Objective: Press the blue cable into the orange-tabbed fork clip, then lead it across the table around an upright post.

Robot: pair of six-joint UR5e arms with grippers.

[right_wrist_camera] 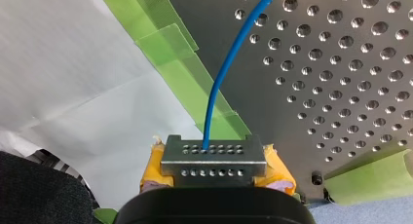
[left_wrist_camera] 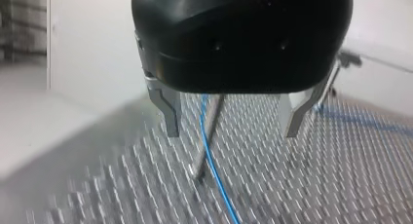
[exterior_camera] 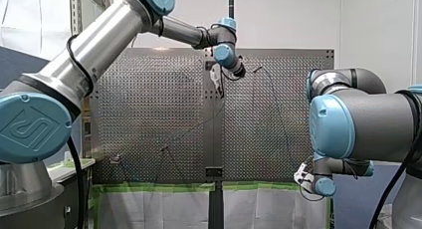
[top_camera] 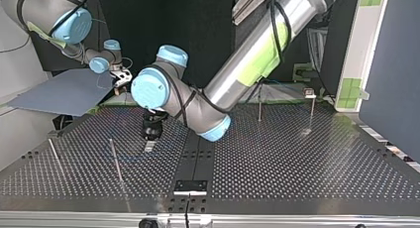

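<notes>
Top view, taken from its left edge: my right gripper (top_camera: 120, 82) hangs beyond the far rim of the table (top_camera: 297, 163), above a grey-blue sheet (top_camera: 64, 91). The right wrist view shows its state. The yellow pads (right_wrist_camera: 278, 171) stand apart, gripping a metal piece between them. The blue cable comes out through this small holed metal plate (right_wrist_camera: 213, 155) at the fingertips. It runs straight ahead of the tool, over strips of green tape (right_wrist_camera: 195, 73) and on above the perforated surface. White paper (right_wrist_camera: 73, 63) lies off to one side of the gripper.

Next along in the top view stands a leaning rod (top_camera: 116, 161), just beside my left gripper (top_camera: 149, 145). That gripper points down at the table, well apart from my right one. A faint blue line on the table between the rod and this tool may be the cable, though it is too dim there to be sure.

In the left wrist view the metal fingers (left_wrist_camera: 171, 118) stand spread wide and clamp nothing. A slim post (left_wrist_camera: 207, 136) rises between them, and the cable crosses close against it and trails away under the tool. Whether the two touch I cannot tell. Past the outer side of one finger stands a second post (left_wrist_camera: 336, 75), with more blue cable on the table beyond it.

Furthest right in the top view, two far posts (top_camera: 259, 105) stand well away from both grippers.
</notes>
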